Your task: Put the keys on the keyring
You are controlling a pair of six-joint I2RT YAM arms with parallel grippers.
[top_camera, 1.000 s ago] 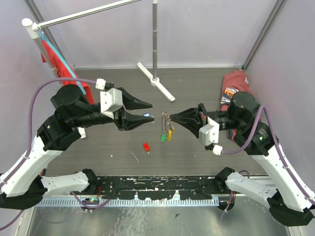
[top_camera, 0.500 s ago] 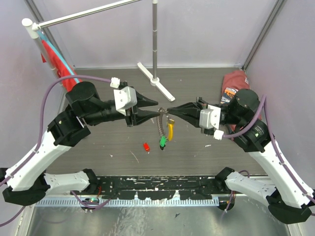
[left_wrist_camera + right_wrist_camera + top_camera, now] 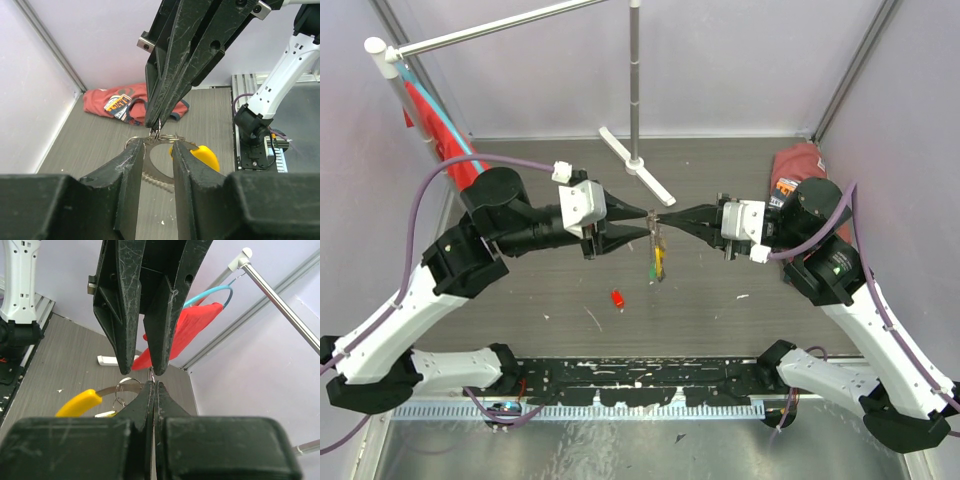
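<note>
Left gripper (image 3: pixel 646 222): jaws partly apart, tips flanking the top of the keyring (image 3: pixel 657 252); contact cannot be confirmed. Red key (image 3: pixel 617 298): lying on the table (image 3: pixel 550 290), below and left of the ring, apart from it. Keyring: hanging in mid-air between both grippers, yellow tag (image 3: pixel 202 156) dangling. Right gripper (image 3: pixel 666 217): closed, pinching the keyring's top.

Left jaws parted, right jaws closed, tip-to-tip.
</note>
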